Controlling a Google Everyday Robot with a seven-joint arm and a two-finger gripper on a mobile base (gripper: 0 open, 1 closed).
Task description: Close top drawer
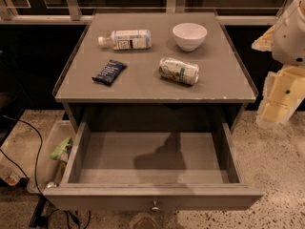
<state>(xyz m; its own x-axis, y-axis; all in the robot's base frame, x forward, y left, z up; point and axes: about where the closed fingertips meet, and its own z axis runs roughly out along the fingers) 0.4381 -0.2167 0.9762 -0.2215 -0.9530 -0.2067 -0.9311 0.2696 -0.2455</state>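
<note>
The top drawer [119, 199] of the grey cabinet is pulled far out toward me. It is wide and shallow, its inside is bare, and a small round metal knob [155, 206] sits at the centre of its front. My gripper [279, 99], pale yellow under a white arm [290, 32], hangs at the right edge of the view. It is beside the cabinet's right side, above the floor, and apart from the drawer. It holds nothing that I can see.
On the cabinet top [143, 87] lie a plastic bottle [126, 39], a white bowl [189, 36], a can on its side [179, 70] and a dark blue packet [109, 72]. A clear bin [45, 163] and cables [33, 142] are on the floor at left.
</note>
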